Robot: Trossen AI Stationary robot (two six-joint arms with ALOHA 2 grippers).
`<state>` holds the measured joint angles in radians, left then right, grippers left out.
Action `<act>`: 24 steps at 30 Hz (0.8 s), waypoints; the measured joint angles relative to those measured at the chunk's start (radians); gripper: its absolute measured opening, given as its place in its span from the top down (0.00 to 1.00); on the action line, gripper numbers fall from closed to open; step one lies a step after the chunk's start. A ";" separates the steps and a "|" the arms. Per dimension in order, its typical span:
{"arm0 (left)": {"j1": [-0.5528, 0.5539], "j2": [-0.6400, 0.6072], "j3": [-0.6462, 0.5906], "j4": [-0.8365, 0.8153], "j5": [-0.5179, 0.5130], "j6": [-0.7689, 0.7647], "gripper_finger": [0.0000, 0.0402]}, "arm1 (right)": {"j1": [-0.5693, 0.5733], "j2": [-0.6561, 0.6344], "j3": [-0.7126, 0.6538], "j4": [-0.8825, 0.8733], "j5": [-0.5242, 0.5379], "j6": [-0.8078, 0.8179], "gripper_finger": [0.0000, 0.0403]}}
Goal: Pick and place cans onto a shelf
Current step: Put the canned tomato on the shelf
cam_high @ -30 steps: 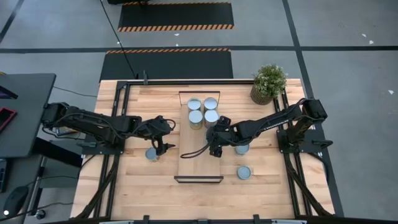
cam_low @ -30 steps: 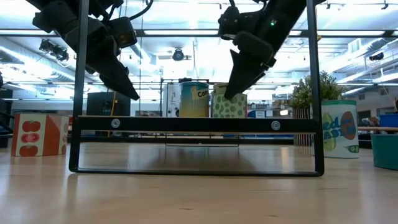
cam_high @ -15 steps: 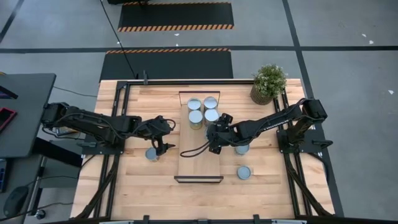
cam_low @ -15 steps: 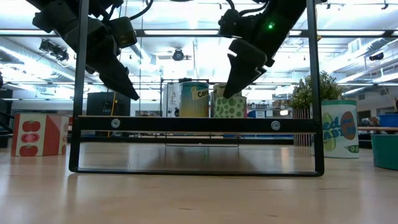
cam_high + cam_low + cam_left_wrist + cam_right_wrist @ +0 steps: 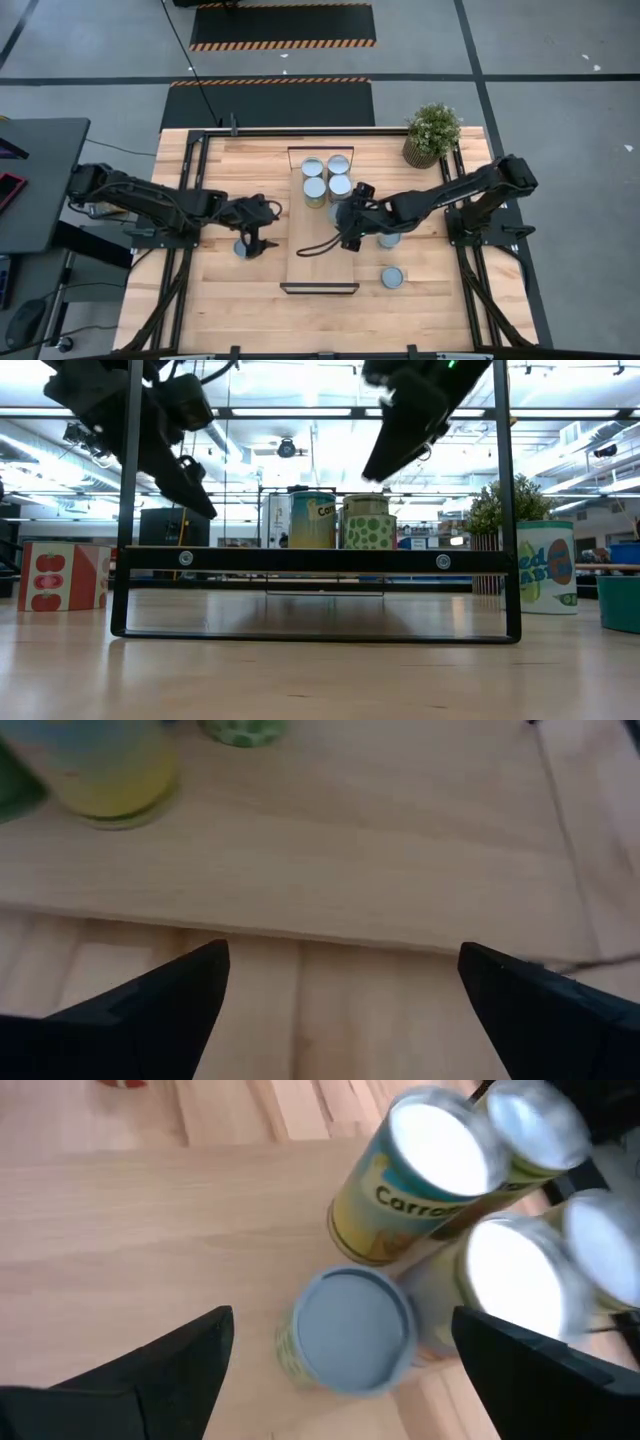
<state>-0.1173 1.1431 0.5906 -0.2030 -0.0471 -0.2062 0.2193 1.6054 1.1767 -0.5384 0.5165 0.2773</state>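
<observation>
The shelf (image 5: 322,262) is a long light-wood board with dark ends in the middle of the table. Several cans stand upright on its far part (image 5: 314,188). The nearest of them, with a grey-blue top (image 5: 352,1328), stands on its base beside the yellow "Carrot" can (image 5: 420,1180). My right gripper (image 5: 340,1380) is open and empty above that nearest can, clear of it, as the low view (image 5: 385,460) shows. My left gripper (image 5: 340,1010) is open and empty at the shelf's left edge (image 5: 256,242), beside a can on the table (image 5: 243,248).
Two more cans stand on the table right of the shelf (image 5: 388,239) (image 5: 392,277). A potted plant (image 5: 432,132) stands at the far right corner. A dark cable (image 5: 312,248) on my right gripper hangs over the shelf. The shelf's near half is bare board.
My right gripper has risen from the green-dotted can at the cans' near side; the can stays upright on the shelf. My left gripper has shifted a little toward the table's near edge, closer to the can on the table.
</observation>
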 joint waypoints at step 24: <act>-0.159 0.003 0.195 -0.701 0.086 -0.404 0.00 | 0.125 -0.143 -0.260 0.116 0.165 0.094 0.07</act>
<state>-0.2762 1.1461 0.7856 -0.9045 0.0394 -0.6102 0.3443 1.4620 0.9164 -0.4224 0.6819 0.3712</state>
